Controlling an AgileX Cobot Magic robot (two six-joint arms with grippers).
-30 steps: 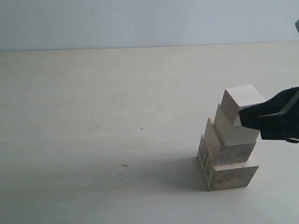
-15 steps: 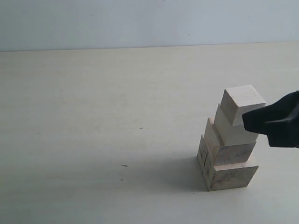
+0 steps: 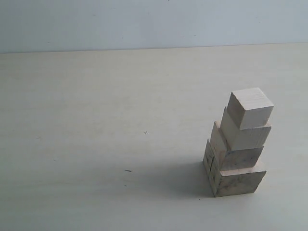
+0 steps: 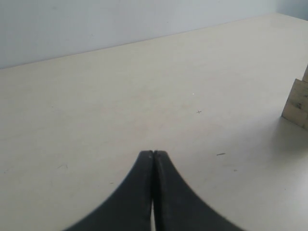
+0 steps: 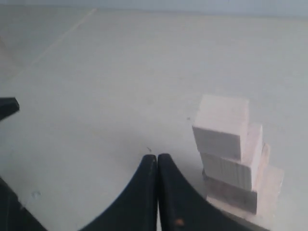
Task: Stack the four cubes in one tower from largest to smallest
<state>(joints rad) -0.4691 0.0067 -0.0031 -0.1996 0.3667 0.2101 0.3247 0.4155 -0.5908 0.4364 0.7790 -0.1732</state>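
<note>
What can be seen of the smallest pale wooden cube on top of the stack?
The smallest pale wooden cube is plain and unpainted, with faint grain and sharp edges. It crowns the stepped tower, resting flat on the next-larger wooden cube. Nothing else touches it.

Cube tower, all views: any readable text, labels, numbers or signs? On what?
No readable text in any view.
The tower is bare wood. The dark marks on the largest cube look like cracks, not characters.
The table has only a tiny cross-shaped mark, no lettering.
</note>
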